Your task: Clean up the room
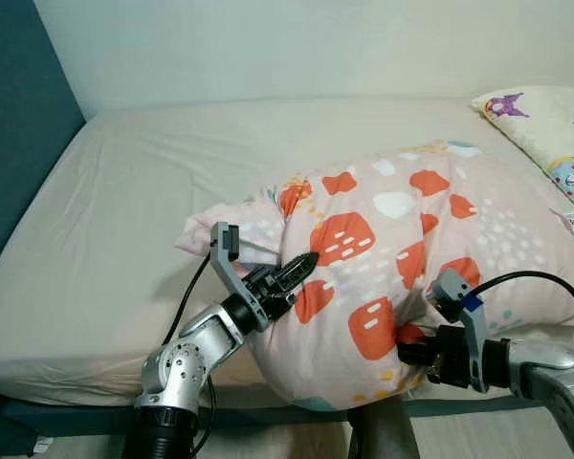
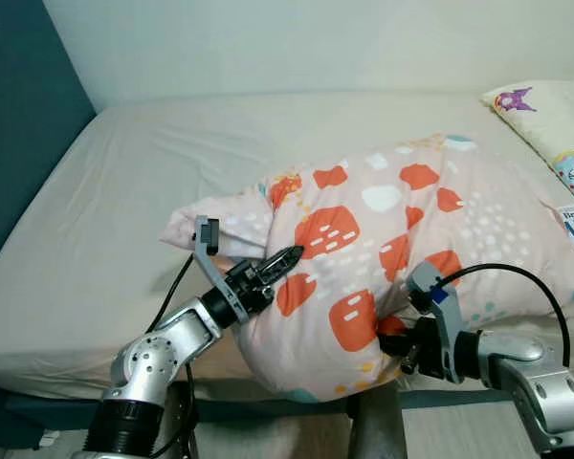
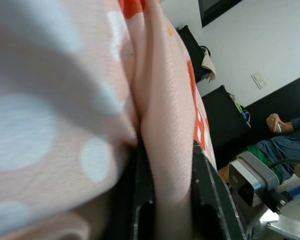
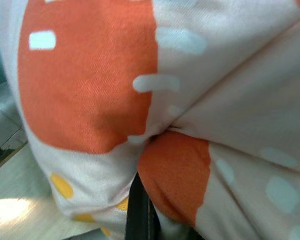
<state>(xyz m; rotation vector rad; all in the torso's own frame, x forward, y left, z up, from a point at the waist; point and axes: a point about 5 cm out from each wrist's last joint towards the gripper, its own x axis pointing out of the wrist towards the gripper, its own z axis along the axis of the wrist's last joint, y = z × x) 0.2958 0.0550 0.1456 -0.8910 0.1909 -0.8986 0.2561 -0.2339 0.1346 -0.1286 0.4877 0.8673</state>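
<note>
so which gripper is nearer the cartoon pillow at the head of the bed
Right. The right gripper pinches the patterned duvet at its near edge, on the cartoon pillow side. The left gripper grips the duvet's opposite end, farther away.

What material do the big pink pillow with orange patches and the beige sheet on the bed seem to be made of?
The big pink pillow with orange patches looks like matte woven cloth, likely cotton, over soft filling: the weave shows in the right wrist view, and it folds where the left gripper and right gripper pinch it. The beige bed sheet looks like thin matte fabric with fine wrinkles; the fibre cannot be told.
</note>
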